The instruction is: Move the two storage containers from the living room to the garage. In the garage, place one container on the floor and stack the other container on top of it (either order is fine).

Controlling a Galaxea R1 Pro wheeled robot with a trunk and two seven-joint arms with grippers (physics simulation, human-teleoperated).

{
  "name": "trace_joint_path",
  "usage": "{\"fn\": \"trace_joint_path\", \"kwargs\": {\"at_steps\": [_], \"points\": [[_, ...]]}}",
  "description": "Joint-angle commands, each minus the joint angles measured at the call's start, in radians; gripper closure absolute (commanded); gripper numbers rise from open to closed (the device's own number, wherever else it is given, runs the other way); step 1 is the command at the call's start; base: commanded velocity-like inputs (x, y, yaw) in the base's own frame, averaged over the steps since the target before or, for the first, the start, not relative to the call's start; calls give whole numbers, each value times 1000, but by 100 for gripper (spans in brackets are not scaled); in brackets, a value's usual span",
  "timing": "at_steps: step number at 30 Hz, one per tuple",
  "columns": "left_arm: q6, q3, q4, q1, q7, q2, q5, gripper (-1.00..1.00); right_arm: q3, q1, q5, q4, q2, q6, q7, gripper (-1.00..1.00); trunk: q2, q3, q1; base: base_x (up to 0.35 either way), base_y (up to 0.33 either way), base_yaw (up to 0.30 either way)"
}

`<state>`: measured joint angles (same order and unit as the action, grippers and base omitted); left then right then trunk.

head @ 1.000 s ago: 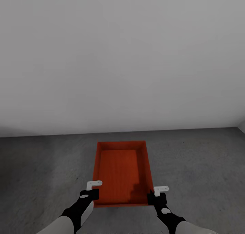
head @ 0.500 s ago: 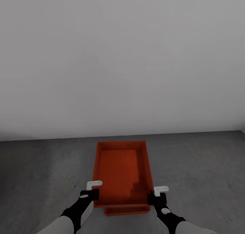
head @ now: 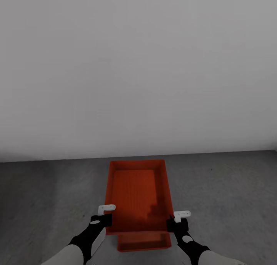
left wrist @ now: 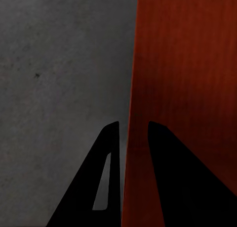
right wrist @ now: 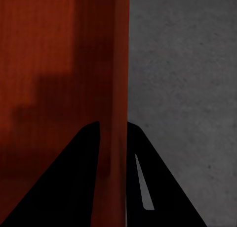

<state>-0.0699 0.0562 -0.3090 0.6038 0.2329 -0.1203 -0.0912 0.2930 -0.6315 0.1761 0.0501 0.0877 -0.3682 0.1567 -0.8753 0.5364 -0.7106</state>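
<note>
The left end effector (head: 103, 215) and right end effector (head: 177, 219) each pinch a thin side wall of the held storage container (head: 136, 195), clamped on its long rims at about 7 and 5 o'clock in the head view. It hangs above the dark concrete floor (head: 46, 203) before a pale grey wall (head: 138, 65), with the second container (head: 143, 242) on the floor beneath it at 6 o'clock. The bin looks light and rigid (though thin-walled and probably slick), so gripping opposite rims near one end seems sound, if prone to tipping.

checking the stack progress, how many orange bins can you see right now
2. One storage container is held up between the left gripper and right gripper, each clamped on a side wall. The second container sits on the floor beneath it, mostly hidden.
</note>
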Motion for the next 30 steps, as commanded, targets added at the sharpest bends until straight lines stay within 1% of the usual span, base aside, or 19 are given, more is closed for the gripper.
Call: {"fn": "trace_joint_path", "kwargs": {"at_steps": [1,7,10,14,21,30], "points": [[-6,-10,-4,1,11,1,-1,100,-26,-1,33,-3,0,-9,13,100,-1,1,0,4,0,81],[-7,-10,-4,1,11,1,-1,100,-26,-1,33,-3,-1,-9,13,100,-1,-1,0,1,0,184],[-7,-10,-4,1,11,1,-1,100,-26,-1,33,-3,-1,-9,12,100,-1,-1,0,0,0,88],[-7,-10,-4,1,11,0,-1,100,-26,-1,33,-3,-1,-9,12,100,-1,-2,0,-11,-14,23],[-7,-10,-4,1,11,0,-1,100,-26,-1,33,-3,-1,-9,12,100,-1,-2,0,-112,-141,3],[-6,-10,-4,1,11,0,-1,100,-26,-1,33,-3,-2,-9,12,100,-1,-2,0,-18,-22,0]]}}
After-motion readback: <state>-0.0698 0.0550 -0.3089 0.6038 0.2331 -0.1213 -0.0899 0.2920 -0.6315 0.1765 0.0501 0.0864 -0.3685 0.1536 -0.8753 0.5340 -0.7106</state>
